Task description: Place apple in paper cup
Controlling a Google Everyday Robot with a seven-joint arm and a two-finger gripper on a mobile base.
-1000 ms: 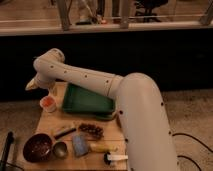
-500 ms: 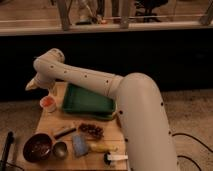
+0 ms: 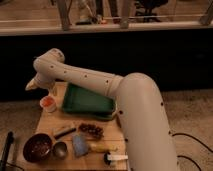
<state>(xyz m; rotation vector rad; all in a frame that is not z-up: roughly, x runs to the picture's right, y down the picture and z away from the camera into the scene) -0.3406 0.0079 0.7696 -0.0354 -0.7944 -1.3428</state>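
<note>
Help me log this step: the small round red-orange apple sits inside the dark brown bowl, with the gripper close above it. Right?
Not quite. The camera view shows the small round red-orange apple inside the short white paper cup, not the dark brown bowl. The gripper is indeed close above it.

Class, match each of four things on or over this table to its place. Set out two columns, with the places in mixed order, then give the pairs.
1 apple
2 green tray
3 brown bowl
4 gripper

A front-left corner of the table
B inside the paper cup
C above and left of the cup in the picture
D middle of the table, right of the cup

Pairs: 1-B; 2-D; 3-A; 4-C
</note>
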